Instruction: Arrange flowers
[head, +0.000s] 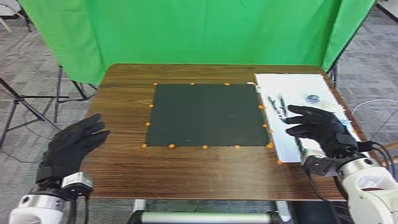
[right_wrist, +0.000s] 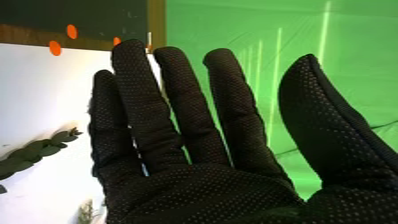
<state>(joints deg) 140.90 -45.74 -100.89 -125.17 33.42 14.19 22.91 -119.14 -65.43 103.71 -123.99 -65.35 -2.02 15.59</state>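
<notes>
Where the grey carpet (head: 22, 131) runs along the far left, a black tripod stand (head: 37, 96) stands beside the brown wooden table (head: 120, 170). Next along, the left hand (head: 64, 148), in black fabric, hangs at the table's left edge, its fingers loosely extended and a little apart, with nothing in its grasp. A flat, dark, nearly square mat (head: 206, 116) lies in the middle, small orange dots (head: 171, 146) set around its border, and a bright green cloth backdrop (head: 213, 30) hangs behind the table.

To the right of the mat, a long white rectangular sheet (head: 295, 84) stretches along the table's side. Slender dark pieces (head: 276, 106) lie on it near the mat, too small for me to name, and farther right is a small, round, bluish-grey item (head: 313, 99). The right hand (head: 323, 131), gloved in black too, is over the sheet, fingers straight and slightly parted, thumb held well away, gripping nothing. Across in the right wrist view, a dark green stem with rounded leaves (right_wrist: 34, 156) lies on the white surface, apart from the hand, with a pale, feathery sprig (right_wrist: 85, 212) near the glove.
</notes>
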